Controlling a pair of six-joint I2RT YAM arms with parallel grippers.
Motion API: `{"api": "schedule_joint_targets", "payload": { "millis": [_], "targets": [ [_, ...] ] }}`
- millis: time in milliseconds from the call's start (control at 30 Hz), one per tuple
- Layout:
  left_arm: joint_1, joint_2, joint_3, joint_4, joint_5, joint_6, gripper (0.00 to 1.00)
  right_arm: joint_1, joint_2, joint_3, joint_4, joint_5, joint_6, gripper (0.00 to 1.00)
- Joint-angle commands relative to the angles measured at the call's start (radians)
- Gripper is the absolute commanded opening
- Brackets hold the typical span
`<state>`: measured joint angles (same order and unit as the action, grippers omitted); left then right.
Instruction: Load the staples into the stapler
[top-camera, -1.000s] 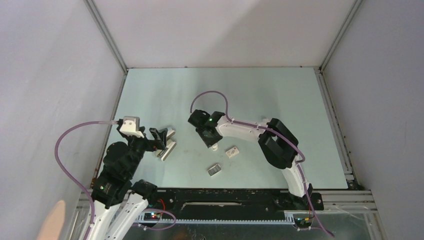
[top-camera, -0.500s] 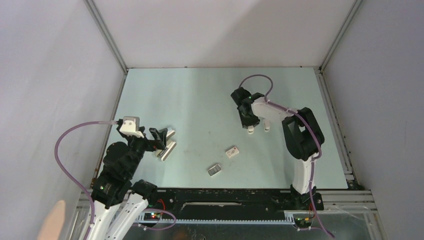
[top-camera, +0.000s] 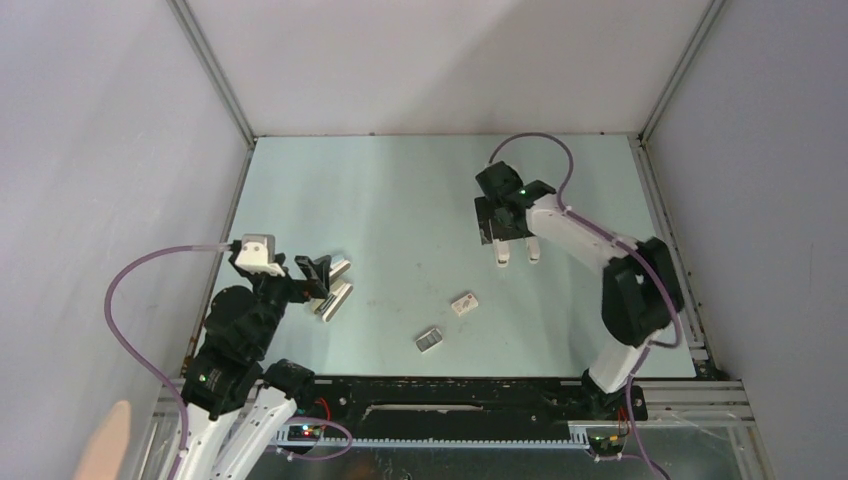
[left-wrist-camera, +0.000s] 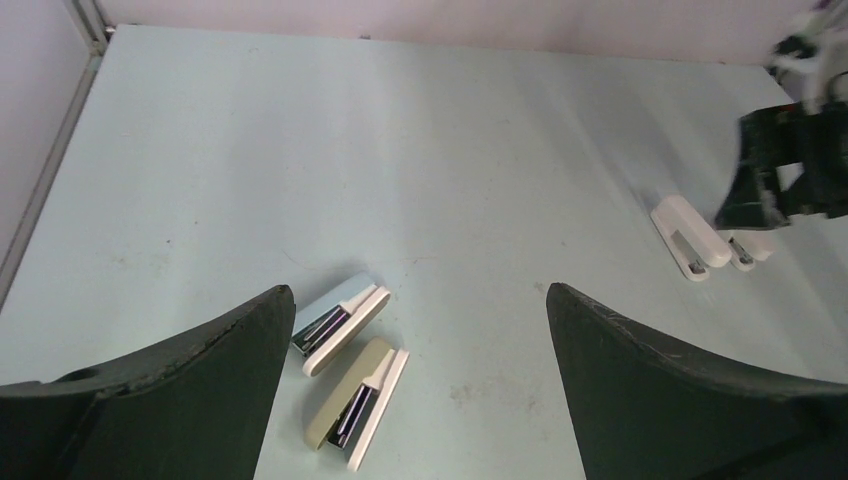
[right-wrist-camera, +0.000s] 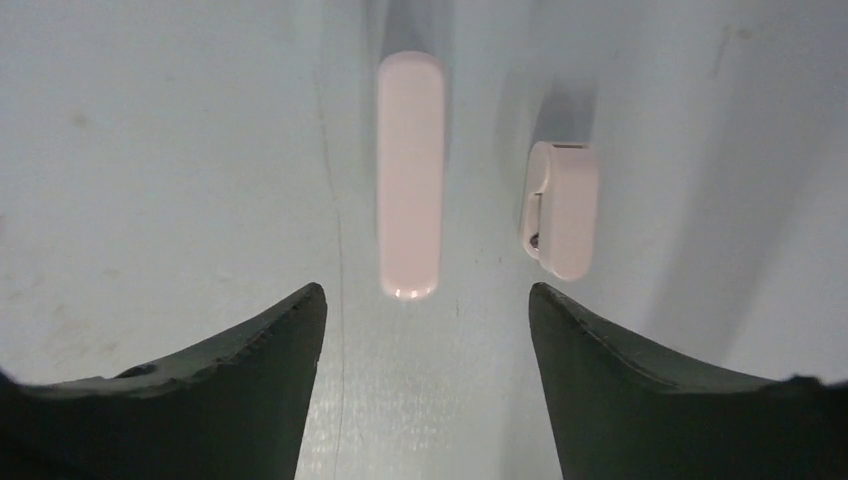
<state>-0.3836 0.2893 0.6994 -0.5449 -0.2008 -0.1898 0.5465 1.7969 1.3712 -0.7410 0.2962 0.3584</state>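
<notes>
White plastic forms the shell of the stapler (right-wrist-camera: 410, 175), which is seen lying flat and closed on the counter (top-camera: 400, 190). It lies right of the middle and about halfway between the near and far edges. A shorter white stub (right-wrist-camera: 560, 208) lies just beside it, not touching. The stapler is judged light, stiff and smooth, so it could skid or swivel if pushed at one end. A hold across its narrow width near mid-length is judged safest.

The right gripper (right-wrist-camera: 425, 290) is poised over the stapler with jaws spread and nothing between them. The left gripper (left-wrist-camera: 420, 295) is spread wide and empty near the left edge, above two more staplers, one blue-and-white and one tan-and-white.

The staples (top-camera: 429, 340) are seen as a small grey block close to the middle of the near edge, near a little white box (top-camera: 463, 303). The block is judged thin, hard and easily snapped along its length, so a light pinch on its long sides is advised.

The stapler's dark channel and hinge cannot be made out, so it cannot be told which end opens. The staples are too small for detail and are absent from both wrist views.
</notes>
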Motion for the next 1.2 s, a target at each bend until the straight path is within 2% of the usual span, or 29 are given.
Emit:
{"api": "schedule_joint_targets", "payload": {
  "millis": [0,267,433,633,900,1167],
  "targets": [
    [0.005,-0.029,0.026,-0.001,-0.071,0.012,1.00,0.020,-0.232,-0.025,0.008,0.073,0.010,0.79],
    [0.006,-0.090,0.165,-0.123,-0.148,0.007,1.00,0.017,-0.739,-0.187,-0.009,0.273,0.041,0.99],
    [0.006,-0.156,0.250,-0.197,-0.207,0.018,1.00,0.013,-1.045,-0.268,-0.071,0.399,0.046,1.00],
    [0.006,-0.250,0.301,-0.241,-0.318,0.045,1.00,0.010,-1.357,-0.345,-0.127,0.478,0.029,0.99],
    [0.006,-0.409,0.204,-0.203,-0.441,0.063,1.00,0.012,-1.586,-0.444,-0.108,0.471,0.019,0.99],
    [0.006,-0.474,0.092,-0.171,-0.418,0.005,1.00,0.006,-1.618,-0.446,-0.114,0.448,0.022,0.99]
  ]
}}
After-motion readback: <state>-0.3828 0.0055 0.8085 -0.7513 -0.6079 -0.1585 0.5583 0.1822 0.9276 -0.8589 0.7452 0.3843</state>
